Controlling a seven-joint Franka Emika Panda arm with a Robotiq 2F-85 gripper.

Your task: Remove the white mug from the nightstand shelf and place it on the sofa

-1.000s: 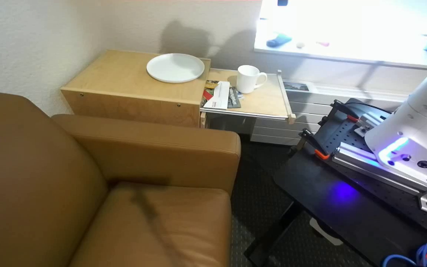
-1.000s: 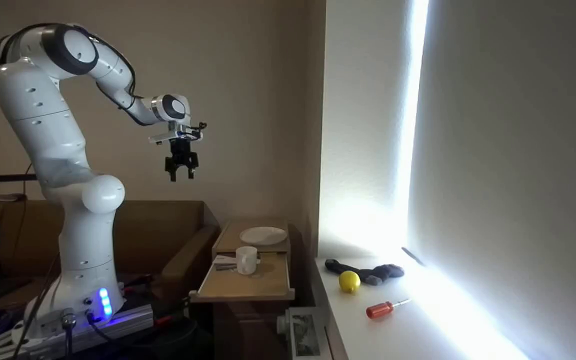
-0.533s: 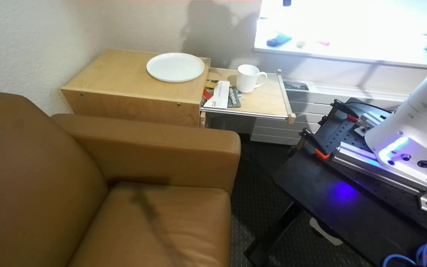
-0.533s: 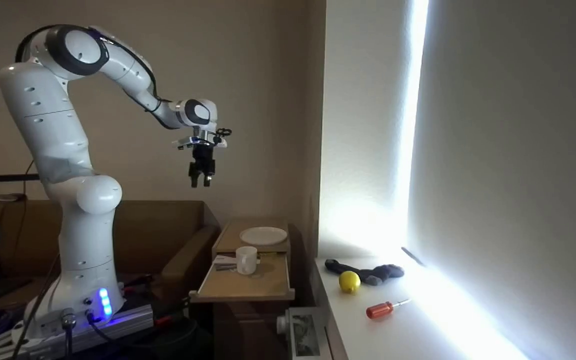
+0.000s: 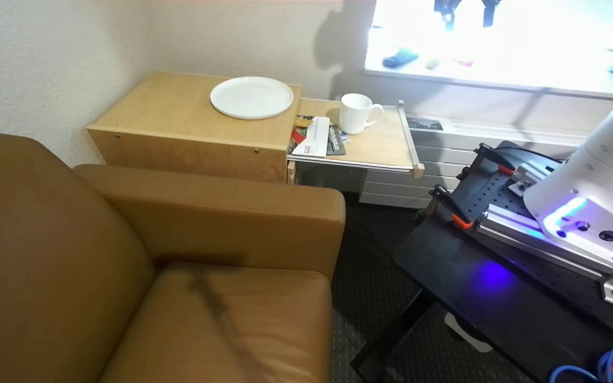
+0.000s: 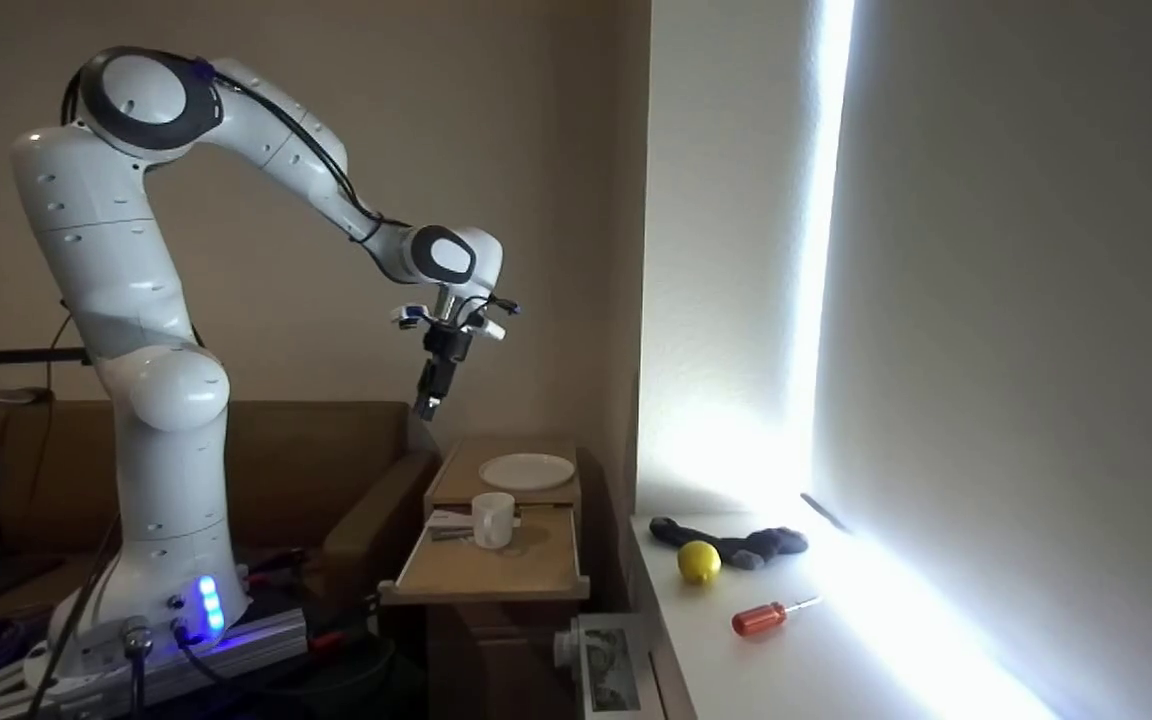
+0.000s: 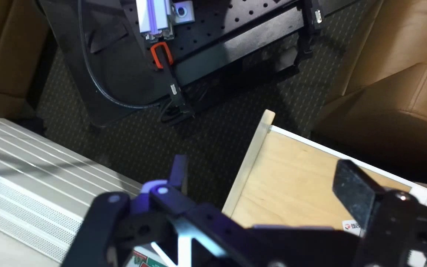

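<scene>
Your gripper (image 7: 263,180) has its jaws spread wide apart, and it's up in the air at a lean, higher than the white mug (image 5: 354,114) and well apart from it. The mug is standing upright on the pull-out shelf (image 5: 383,146) of the wooden nightstand (image 5: 173,109) — handle toward the shelf's outer end, some leaflets (image 5: 315,137) just beside it. You've also got a flat white plate (image 5: 251,98) sitting on the nightstand's top, and the tan leather sofa (image 5: 264,314) has its armrest (image 5: 221,194) right next to that nightstand, though I can't tell if they touch. Your wrist view looks down on the shelf's end rail (image 7: 250,163) between the fingers (image 7: 356,193), plus the black table (image 7: 115,76) and a slatted radiator (image 7: 50,163). Over on the windowsill (image 6: 776,680) you've got a lemon (image 6: 699,563), a red-handled screwdriver (image 6: 760,620) and some dark cloth thing (image 6: 761,546) — too bunched up for me to name.
</scene>
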